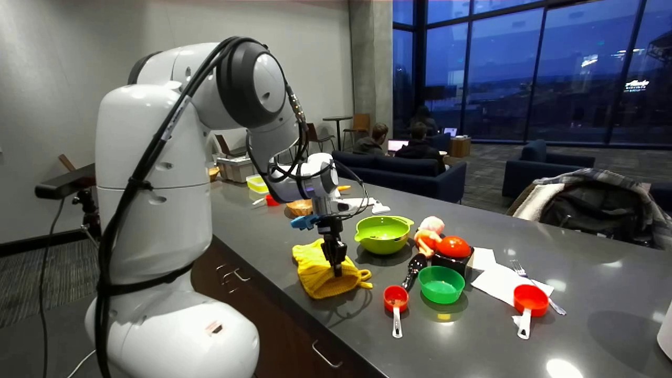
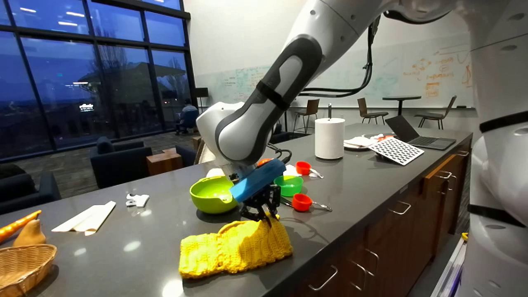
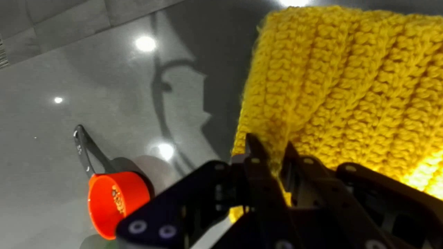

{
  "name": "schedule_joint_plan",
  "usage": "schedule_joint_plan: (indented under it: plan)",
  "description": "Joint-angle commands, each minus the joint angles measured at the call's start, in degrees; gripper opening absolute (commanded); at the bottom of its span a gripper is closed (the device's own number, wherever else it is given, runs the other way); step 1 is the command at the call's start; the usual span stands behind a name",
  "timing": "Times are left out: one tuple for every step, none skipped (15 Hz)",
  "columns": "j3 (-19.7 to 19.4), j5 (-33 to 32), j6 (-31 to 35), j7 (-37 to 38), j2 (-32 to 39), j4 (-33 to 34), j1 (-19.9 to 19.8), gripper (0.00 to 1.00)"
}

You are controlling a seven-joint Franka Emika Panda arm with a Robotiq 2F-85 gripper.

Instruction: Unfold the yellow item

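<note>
The yellow item (image 1: 310, 265) is a knitted, wrinkled cloth on the grey counter, near its front edge. In an exterior view the yellow item (image 2: 235, 247) lies as a long, low, folded strip with its right part raised. My gripper (image 1: 337, 270) points down over the cloth. In the wrist view the gripper (image 3: 270, 147) has its fingers close together, with a raised ridge of the yellow item (image 3: 339, 86) pinched between them. In an exterior view the fingertips (image 2: 269, 220) are at the cloth's raised upper edge. The cloth's underside and inner layers are mostly hidden.
A lime-green bowl (image 1: 383, 245) stands just behind the cloth. A red measuring cup (image 1: 395, 298), a green bowl (image 1: 441, 295) and a black spoon (image 1: 412, 272) are beside it. A wicker basket (image 2: 27, 268) stands on the counter's other side. The counter's front edge (image 2: 313, 255) is close.
</note>
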Motion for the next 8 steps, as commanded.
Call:
schedule_joint_plan:
  plan:
    - [0.8, -1.9, -2.3, -1.2, -1.5, -0.1, -0.7, 0.49]
    - [0.9, -2.2, -2.3, -1.3, -1.5, 0.0, -0.7, 0.55]
    - [1.0, -2.3, -2.4, -1.2, -1.5, 0.1, -0.7, 0.61]
    - [1.0, -2.6, -2.6, -1.0, -1.7, 0.2, -0.6, 0.69]
    - [1.0, -3.2, -2.6, -0.7, -2.0, 0.1, -0.5, 0.75]
    - [1.1, -3.7, -2.3, -0.6, -2.4, -0.1, -0.4, 0.84]
    - [1.3, -4.2, -1.8, -0.6, -2.9, -0.2, -0.4, 0.9]
    - [1.4, -4.4, -1.1, -0.5, -3.6, -0.5, -0.4, 0.98]
